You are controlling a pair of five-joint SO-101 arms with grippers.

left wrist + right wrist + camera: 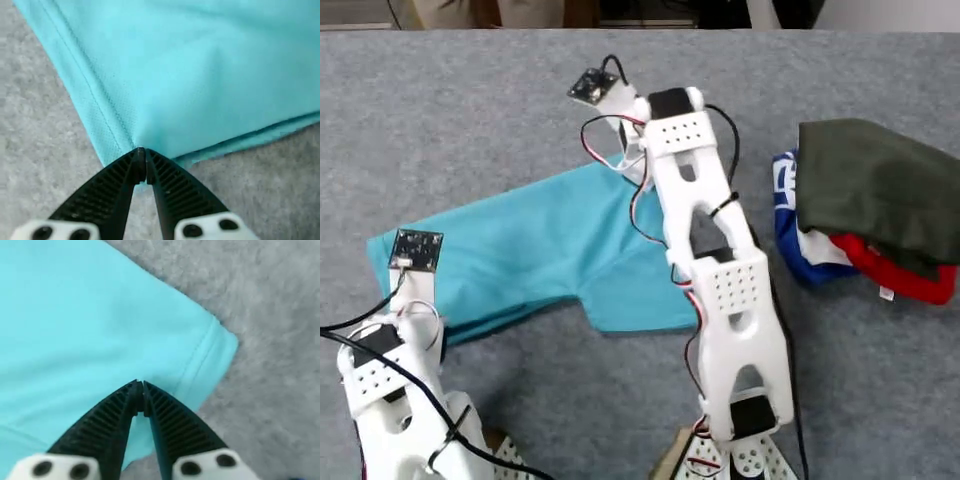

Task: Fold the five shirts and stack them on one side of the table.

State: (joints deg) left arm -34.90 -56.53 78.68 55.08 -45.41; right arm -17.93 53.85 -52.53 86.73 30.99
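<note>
Both arms are showing white printed plastic shells. Right arm: links are carrying grids of small round holes and long cut-out slots, black servo blocks are sitting at the joints, red and black cables are running alongside. Left arm: black cables are looping over it. Each wrist is carrying a small dark square board. Left gripper and right gripper are showing black ribbed wedge fingers on white mounts with dark screws.
</note>
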